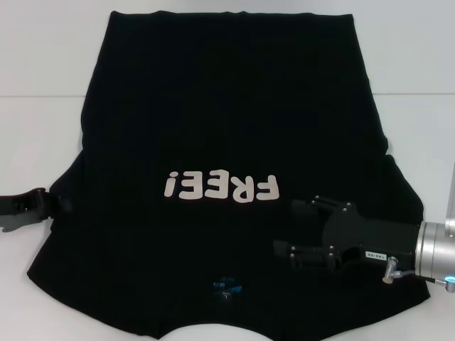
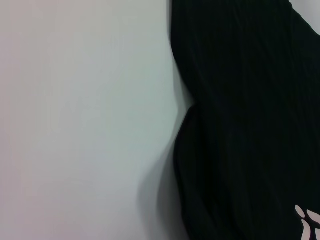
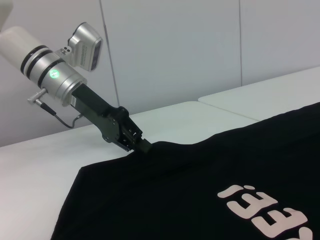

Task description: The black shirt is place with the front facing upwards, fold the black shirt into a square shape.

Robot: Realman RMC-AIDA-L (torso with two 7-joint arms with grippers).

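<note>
The black shirt (image 1: 227, 106) lies spread front-up on the white table (image 1: 43, 128), its off-white "FREE!" lettering (image 1: 220, 188) upside down to me and the blue neck label (image 1: 227, 288) near the front edge. My left gripper (image 1: 62, 205) is at the shirt's left sleeve edge. In the right wrist view the left gripper (image 3: 143, 146) looks about half open at that edge of the shirt (image 3: 200, 190). My right gripper (image 1: 286, 227) hovers open over the shirt's right front part, below the lettering, with nothing between its fingers. The left wrist view shows only the shirt's side (image 2: 240, 125) and table.
White table (image 2: 75, 125) surrounds the shirt on the left, right and far sides. A seam between table sections (image 1: 419, 94) runs across the back. A pale wall (image 3: 200, 45) stands behind the table.
</note>
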